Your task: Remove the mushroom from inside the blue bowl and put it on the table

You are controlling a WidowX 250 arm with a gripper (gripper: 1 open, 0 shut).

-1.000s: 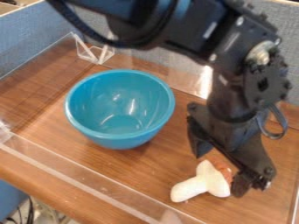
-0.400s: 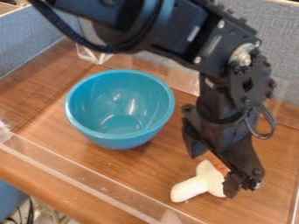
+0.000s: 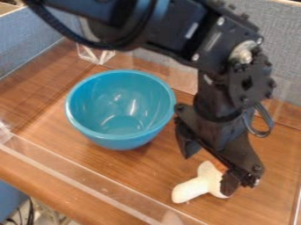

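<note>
The blue bowl stands upright on the table, left of centre, and its glossy turquoise inside holds nothing but reflections. The mushroom lies on its side on the wood near the front clear wall, well apart from the bowl, cream stem pointing left and orange-brown cap turned toward the black arm.

The gripper hangs steeply downward just above the cap, its fingers spread wide with nothing between them; whether a fingertip still brushes the cap cannot be told from this angle. A second clear wall runs along the far edge of the table, against the grey backdrop.

Compared with a second earlier, the arm's upper body has swung leftward across the picture and now hides more of the far wall, while the gripper itself has also shifted a little to the left. Bowl and mushroom have not shifted.
</note>
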